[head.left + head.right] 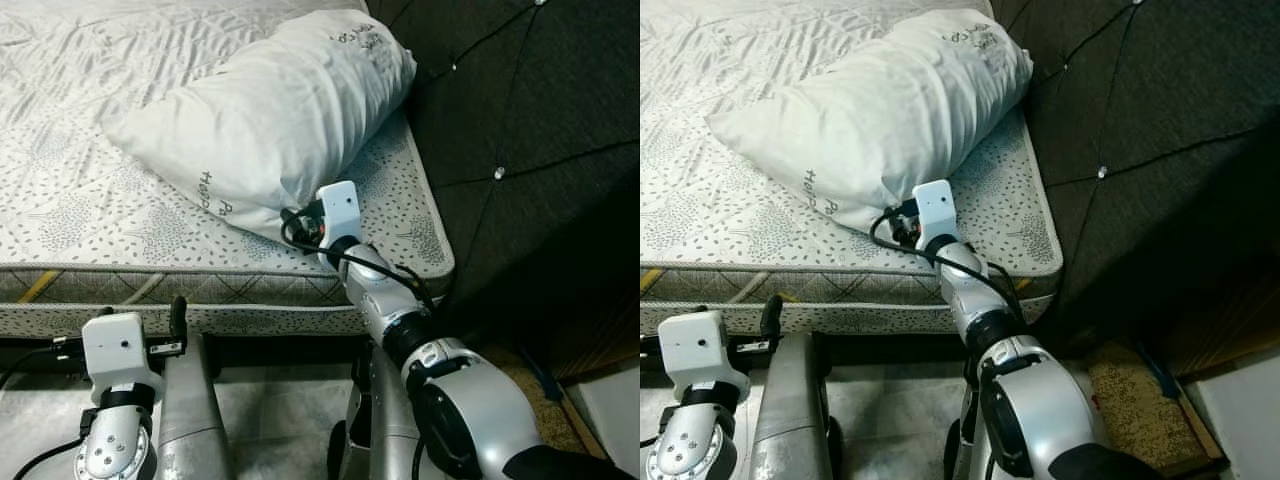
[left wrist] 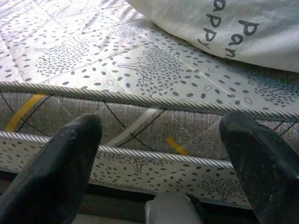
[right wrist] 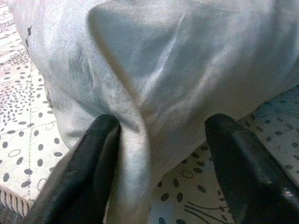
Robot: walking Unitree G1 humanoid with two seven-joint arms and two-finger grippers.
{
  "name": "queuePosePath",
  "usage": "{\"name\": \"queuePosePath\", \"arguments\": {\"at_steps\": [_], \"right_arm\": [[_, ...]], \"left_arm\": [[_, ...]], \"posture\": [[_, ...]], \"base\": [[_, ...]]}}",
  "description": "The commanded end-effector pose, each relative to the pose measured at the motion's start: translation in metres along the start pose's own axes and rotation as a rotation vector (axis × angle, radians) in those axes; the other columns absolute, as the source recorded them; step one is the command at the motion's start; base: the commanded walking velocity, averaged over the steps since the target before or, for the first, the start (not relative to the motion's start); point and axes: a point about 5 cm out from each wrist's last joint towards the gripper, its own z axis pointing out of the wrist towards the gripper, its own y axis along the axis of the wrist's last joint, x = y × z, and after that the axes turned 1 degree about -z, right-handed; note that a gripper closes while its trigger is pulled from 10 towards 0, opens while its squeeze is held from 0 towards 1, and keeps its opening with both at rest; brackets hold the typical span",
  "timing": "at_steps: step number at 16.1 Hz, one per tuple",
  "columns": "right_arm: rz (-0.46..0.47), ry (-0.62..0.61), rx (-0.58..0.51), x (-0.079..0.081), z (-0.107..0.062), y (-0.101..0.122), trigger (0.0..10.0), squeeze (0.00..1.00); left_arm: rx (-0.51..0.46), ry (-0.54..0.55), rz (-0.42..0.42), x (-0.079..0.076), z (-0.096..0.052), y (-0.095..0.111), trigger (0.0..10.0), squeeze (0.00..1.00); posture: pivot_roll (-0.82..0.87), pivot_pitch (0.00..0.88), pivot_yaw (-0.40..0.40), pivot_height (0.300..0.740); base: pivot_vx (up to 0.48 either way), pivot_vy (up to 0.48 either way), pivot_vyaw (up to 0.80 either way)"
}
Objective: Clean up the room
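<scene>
At the mattress (image 1: 90, 225) edge, right gripper (image 3: 161, 163) gapes around the pillow (image 1: 270, 115) fold; close deep, while left gripper (image 2: 163, 154) hangs open.

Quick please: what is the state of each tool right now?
Left tool: open, holding nothing.
Right tool: open, against the pillow.

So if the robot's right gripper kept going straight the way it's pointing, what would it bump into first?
The white pillow. The right gripper is open, one finger already pressing its fabric, on the mattress.
</scene>
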Motion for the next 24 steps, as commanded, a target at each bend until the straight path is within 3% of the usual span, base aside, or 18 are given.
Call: {"name": "queuePosePath", "arguments": {"at_steps": [1, 4, 6, 8, 18, 22, 23, 24], "right_arm": [[0.067, 0.033, 0.004, 0.019, 0.006, 0.003, 0.0, 0.0], [0.11, 0.027, 0.03, 0.015, 0.004, -0.003, 0.0, 0.0], [0.143, 0.087, 0.059, 0.018, 0.003, -0.008, 0.0, 0.0], [0.144, 0.143, 0.087, 0.024, 0.0, -0.016, 0.0, 0.0], [0.13, 0.125, 0.101, 0.02, -0.003, -0.022, 0.0, 0.0], [0.026, 0.091, 0.114, 0.009, -0.009, -0.031, 0.0, 0.0], [-0.074, 0.105, 0.103, 0.003, -0.011, -0.031, 0.0, 0.0], [-0.106, 0.076, 0.103, -0.01, -0.012, -0.028, 0.0, 0.0]], "left_arm": [[0.008, 0.01, 0.001, -0.001, 0.003, 0.0, 10.0, 0.0], [-0.002, 0.01, 0.006, 0.0, 0.005, 0.002, 10.0, 0.0], [0.0, 0.006, 0.011, 0.0, 0.005, 0.002, 10.0, 0.0], [0.003, 0.0, 0.013, -0.001, 0.005, 0.001, 10.0, 0.0], [0.001, -0.002, 0.028, 0.002, 0.009, 0.001, 10.0, 0.0], [-0.005, -0.012, 0.027, -0.003, 0.01, 0.001, 10.0, 0.0], [-0.011, 0.002, 0.052, -0.001, 0.012, 0.0, 10.0, 0.0], [-0.014, 0.012, 0.067, 0.002, 0.015, 0.0, 10.0, 0.0]], "posture": [[0.25, 0.146, -0.162, 0.506], [0.25, 0.149, -0.159, 0.506], [0.25, 0.151, -0.154, 0.506], [0.24, 0.15, -0.149, 0.506], [0.25, 0.139, -0.153, 0.506], [0.24, 0.126, -0.154, 0.506], [0.24, 0.126, -0.154, 0.506], [0.23, 0.116, -0.153, 0.506]], "base": [[0.0, 0.0, 0.0], [0.0, 0.0, 0.0], [0.0, 0.0, 0.0], [0.0, 0.0, 0.0], [0.0, 0.0, 0.0], [0.0, 0.0, 0.0], [0.0, 0.0, 0.0], [0.0, 0.0, 0.0]]}}
